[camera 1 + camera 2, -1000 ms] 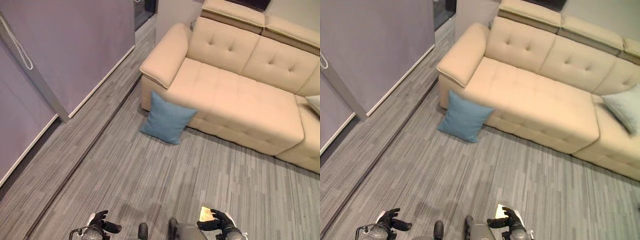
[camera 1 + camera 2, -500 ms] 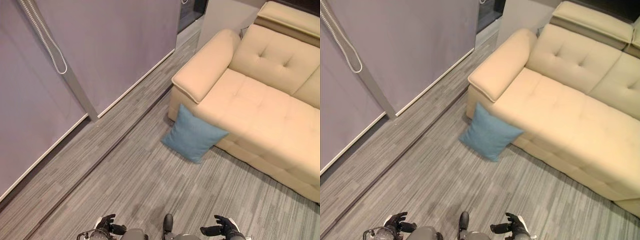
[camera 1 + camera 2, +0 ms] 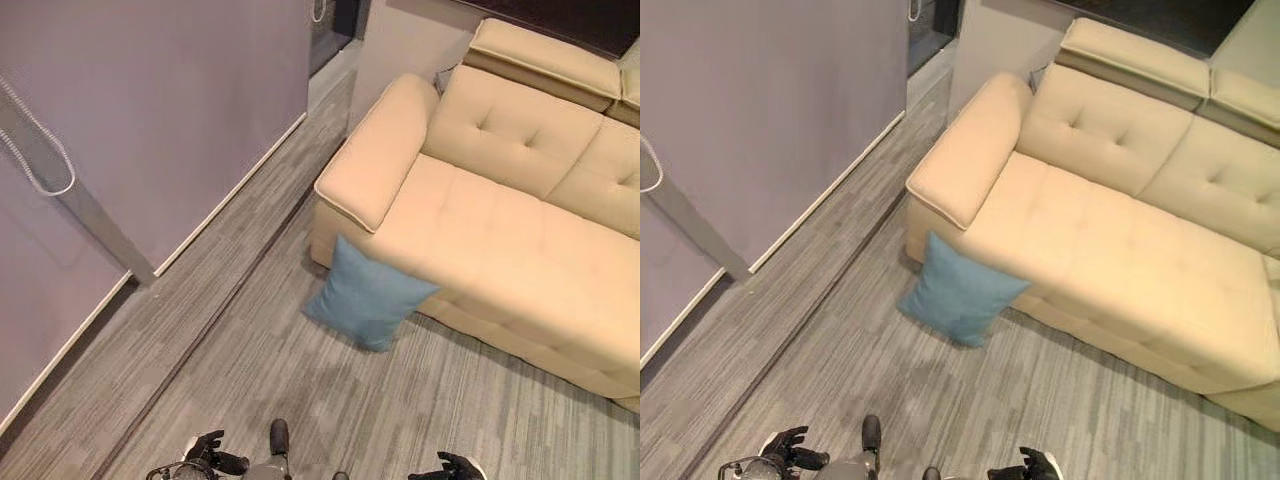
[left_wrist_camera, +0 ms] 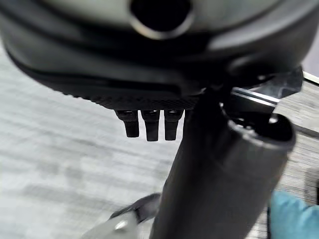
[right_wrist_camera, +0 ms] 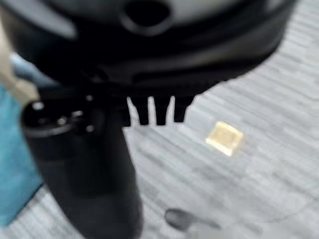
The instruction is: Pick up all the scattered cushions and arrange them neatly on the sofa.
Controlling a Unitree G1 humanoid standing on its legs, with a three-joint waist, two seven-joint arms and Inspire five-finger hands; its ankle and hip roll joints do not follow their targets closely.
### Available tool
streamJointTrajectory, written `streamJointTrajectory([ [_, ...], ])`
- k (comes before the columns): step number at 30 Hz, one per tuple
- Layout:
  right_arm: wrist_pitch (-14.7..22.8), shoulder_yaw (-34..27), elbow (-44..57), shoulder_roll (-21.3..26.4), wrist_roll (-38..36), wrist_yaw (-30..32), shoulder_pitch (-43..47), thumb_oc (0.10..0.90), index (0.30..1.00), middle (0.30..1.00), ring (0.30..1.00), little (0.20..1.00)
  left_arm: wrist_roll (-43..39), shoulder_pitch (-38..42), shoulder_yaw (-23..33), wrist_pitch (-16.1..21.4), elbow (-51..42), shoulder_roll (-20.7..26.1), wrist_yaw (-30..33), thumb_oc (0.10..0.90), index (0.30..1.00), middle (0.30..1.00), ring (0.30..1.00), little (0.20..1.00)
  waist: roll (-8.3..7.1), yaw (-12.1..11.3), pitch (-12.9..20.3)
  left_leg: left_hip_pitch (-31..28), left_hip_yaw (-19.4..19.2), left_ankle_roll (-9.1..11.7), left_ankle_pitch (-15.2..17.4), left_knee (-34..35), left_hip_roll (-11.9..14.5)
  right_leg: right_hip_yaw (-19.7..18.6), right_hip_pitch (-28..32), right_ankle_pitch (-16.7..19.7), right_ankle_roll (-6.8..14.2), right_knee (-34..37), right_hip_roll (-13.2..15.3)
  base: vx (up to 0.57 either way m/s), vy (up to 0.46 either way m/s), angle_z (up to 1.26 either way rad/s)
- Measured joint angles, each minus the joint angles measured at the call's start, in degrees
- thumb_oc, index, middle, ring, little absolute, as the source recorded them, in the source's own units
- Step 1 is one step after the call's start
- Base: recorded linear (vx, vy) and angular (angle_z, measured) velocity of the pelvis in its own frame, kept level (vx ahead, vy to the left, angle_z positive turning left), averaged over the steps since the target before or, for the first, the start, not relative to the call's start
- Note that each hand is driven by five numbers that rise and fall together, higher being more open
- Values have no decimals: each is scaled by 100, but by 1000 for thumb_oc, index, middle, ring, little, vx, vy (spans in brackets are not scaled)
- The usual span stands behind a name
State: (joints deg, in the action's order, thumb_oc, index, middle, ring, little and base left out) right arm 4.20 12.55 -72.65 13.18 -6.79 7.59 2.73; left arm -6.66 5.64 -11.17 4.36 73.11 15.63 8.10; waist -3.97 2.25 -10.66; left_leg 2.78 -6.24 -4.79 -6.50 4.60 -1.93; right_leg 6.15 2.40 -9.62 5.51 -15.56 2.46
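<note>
Blue cushion propped against beige sofa, centre frame; likely soft, light, best pinched at a corner. Left hand and right hand empty, fingers relaxed.

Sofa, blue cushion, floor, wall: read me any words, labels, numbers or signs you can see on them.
None: no readable text anywhere.
Blue cushion, leaning against the sofa front: plain, no label visible.
Beige sofa: plain tufted upholstery, no tag visible.
Grey wall panels: blank.
Small yellowish square on the striped floor: too blurred to tell whether it bears print.
</note>
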Motion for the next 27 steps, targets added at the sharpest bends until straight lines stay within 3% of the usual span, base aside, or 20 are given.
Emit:
streamJointTrajectory([
  [2,36,-58,249,-3,-23,19,-62,800,900,900,900,900,0,59,-3,22,-27,25,8,800,900,900,900,900,63,52,23,-227,-46,-128,155,43,-129,-12,-736,-282,242,-1486,267,161,149,-19],
  [4,17,-65,363,53,0,23,13,800,900,900,900,900,0,111,-10,31,-73,73,8,800,900,900,900,900,22,26,54,-380,-181,-150,255,43,-227,196,-1374,-292,241,-2173,557,185,20,-11],
  [6,21,-50,384,59,36,23,89,800,900,900,900,900,0,122,-8,29,-75,114,12,800,900,900,900,900,39,14,54,-551,-235,-20,369,43,-217,481,-1495,-251,175,-1430,599,155,-33,-8],
  [8,19,3,384,57,154,19,123,800,900,900,900,900,0,78,2,29,-74,173,13,800,900,900,900,900,10,-27,104,-646,-289,78,468,42,-199,818,-1503,-11,-57,-350,576,242,-62,-12],
  [10,17,-5,448,61,173,12,145,800,900,900,900,900,0,-49,19,-14,95,169,3,800,900,900,900,900,6,23,113,-854,-338,137,733,38,-144,1021,-1792,734,51,490,542,288,-98,-24],
  [12,14,-6,438,61,173,13,138,800,900,900,900,900,1,-120,13,-74,105,162,0,800,900,900,900,900,-31,49,128,-1010,-361,194,824,42,-141,1106,-1799,962,63,700,576,271,-152,5],
  [13,13,-29,407,61,167,15,-102,800,900,900,900,900,1,-218,11,-69,45,115,-1,800,900,900,900,900,-29,65,210,-1270,-207,363,1024,17,-28,1050,-1545,1385,-279,797,445,256,-153,41],
  [14,16,-53,346,71,162,11,-216,800,900,900,900,900,0,-260,8,-63,27,75,2,800,900,900,900,900,44,79,306,-1279,-111,456,1136,-93,103,1085,-1455,1533,-496,865,334,149,-140,52],
  [15,2,-78,287,82,146,11,-264,800,900,900,900,900,-1,-265,14,-63,30,16,0,800,900,900,900,900,132,55,355,-1242,-82,573,1258,-400,251,1140,-1241,1454,-516,1071,187,45,-101,27],
  [17,2,-83,291,90,132,7,-294,800,900,900,900,900,-4,-280,26,-49,26,-31,-2,800,900,900,900,900,107,-16,363,-1010,-52,698,1331,-1158,349,1137,-898,1515,-558,1515,26,46,-144,10],
  [19,24,-78,315,98,109,11,-264,800,900,900,900,900,-6,-211,71,-47,46,-56,3,800,900,900,900,900,-55,-9,288,-143,48,918,1366,-2939,397,1080,-646,1583,-698,1852,-8,60,-99,3],
  [20,21,-56,311,120,102,14,-206,800,900,900,900,900,-23,-145,70,-37,38,-79,5,800,900,900,900,900,-96,-42,259,300,126,1150,1239,-3784,455,1046,-586,1586,-887,1952,-34,100,-46,-24],
  [21,23,-51,310,147,92,16,-149,800,900,900,900,900,-107,-123,111,-33,14,-117,8,800,900,900,900,900,-96,-87,253,600,231,1144,1270,-4180,517,982,-495,1592,-927,2071,-112,124,-16,-38],
  [24,27,-50,303,167,61,17,11,800,900,900,900,900,-125,-6,112,-18,-70,-116,9,800,900,900,900,900,-122,-107,197,878,371,1118,1276,-3619,535,831,-428,1471,-1059,2113,-248,158,29,-31],
  [25,28,4,297,171,22,19,89,800,900,900,900,900,-125,23,104,-15,-162,-118,3,800,900,900,900,900,-182,-109,143,816,362,1119,1233,-2484,460,718,-363,1414,-1054,2120,-281,177,57,-31],
  [27,25,54,270,179,-5,15,111,800,900,900,900,900,-125,75,7,-11,-175,-129,-4,800,900,900,900,900,-243,-106,74,773,417,1115,1008,-1532,405,617,-262,1364,-1018,2118,-335,178,74,-34],
])
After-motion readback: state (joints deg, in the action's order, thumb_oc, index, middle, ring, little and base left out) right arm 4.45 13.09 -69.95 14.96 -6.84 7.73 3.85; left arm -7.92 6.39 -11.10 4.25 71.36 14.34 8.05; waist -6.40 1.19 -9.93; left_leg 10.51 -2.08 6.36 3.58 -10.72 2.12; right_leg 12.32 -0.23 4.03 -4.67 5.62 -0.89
